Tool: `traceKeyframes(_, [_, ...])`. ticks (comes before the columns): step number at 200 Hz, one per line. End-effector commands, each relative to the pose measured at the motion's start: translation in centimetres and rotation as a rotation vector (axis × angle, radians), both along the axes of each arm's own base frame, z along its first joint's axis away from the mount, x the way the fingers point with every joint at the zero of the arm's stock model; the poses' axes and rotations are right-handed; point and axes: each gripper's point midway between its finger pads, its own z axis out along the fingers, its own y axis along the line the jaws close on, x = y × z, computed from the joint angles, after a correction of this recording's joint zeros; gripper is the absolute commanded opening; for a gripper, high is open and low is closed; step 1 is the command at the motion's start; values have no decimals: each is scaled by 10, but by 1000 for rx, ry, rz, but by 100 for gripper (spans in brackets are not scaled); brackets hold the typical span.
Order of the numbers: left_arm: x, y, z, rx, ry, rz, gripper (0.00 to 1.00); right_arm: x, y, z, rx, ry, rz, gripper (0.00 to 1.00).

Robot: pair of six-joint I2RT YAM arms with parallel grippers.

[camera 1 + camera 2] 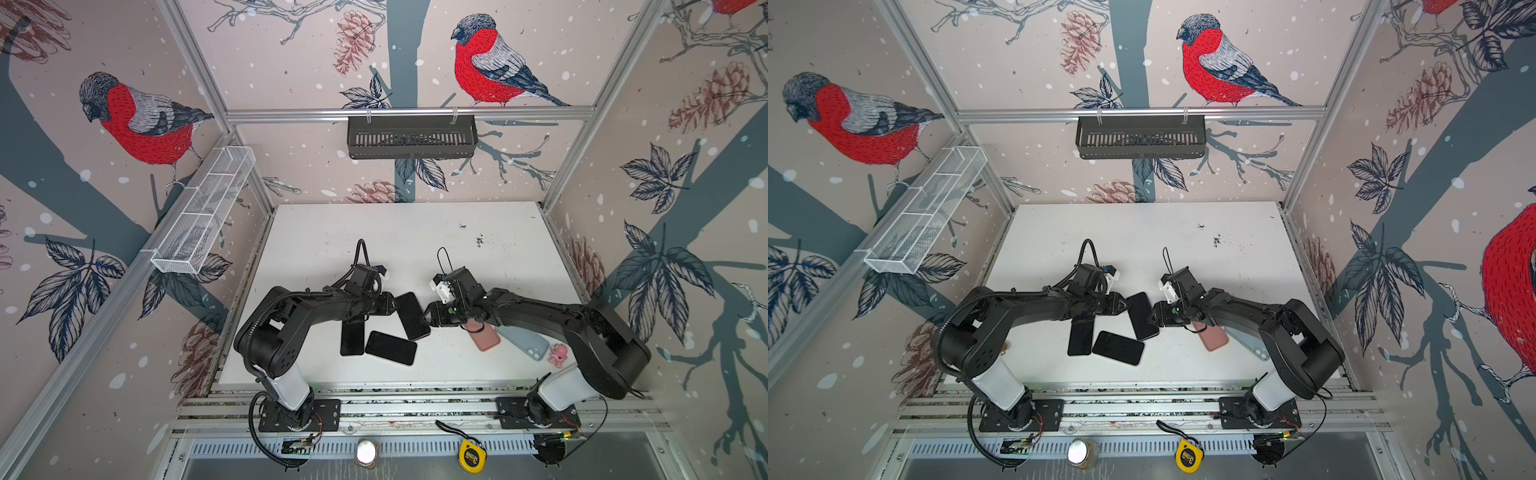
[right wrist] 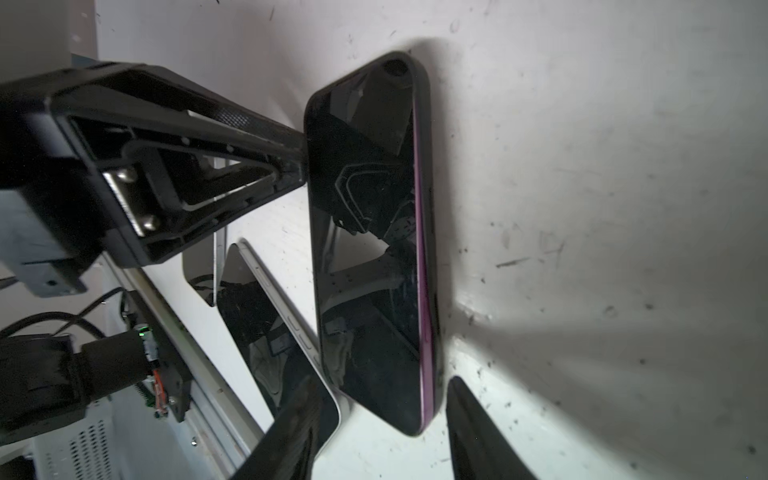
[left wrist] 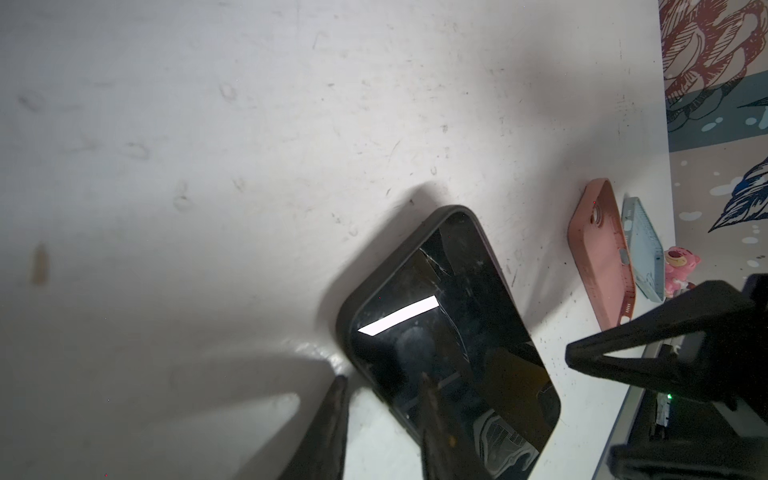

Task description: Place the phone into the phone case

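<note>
I see the phone [image 1: 413,316] lying screen-up mid-worktop [image 1: 374,232] between my two arms, sitting in a black phone case [image 3: 345,328]; a purple edge shows along one long side. My left hand [image 3: 381,376] is parted a little, one finger over the screen and the other on bare worktop beside the case rim, grasping nothing. My right hand [image 2: 381,380] is released, fingers straddling the phone's end with a gap either side. A second phone [image 1: 390,348] lies just beside
</note>
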Motion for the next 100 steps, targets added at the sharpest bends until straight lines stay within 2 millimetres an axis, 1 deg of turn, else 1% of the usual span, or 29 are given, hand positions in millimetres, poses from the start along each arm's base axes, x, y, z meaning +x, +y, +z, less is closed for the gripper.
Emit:
traceKeyframes(1, [-12,17,-18,91,71,39,31,-7,-18,-14,-152,-19,13,46])
traceKeyframes(20, [-12,18,-18,96,69,46,31,-11,-18,-15,-183,-27,26,42])
traceKeyframes(40, [-12,17,-19,93,73,42,31,-13,-19,-17,-206,-31,32,33])
traceKeyframes(100, [-12,17,-19,92,74,38,30,-14,-16,-24,-247,-21,76,24])
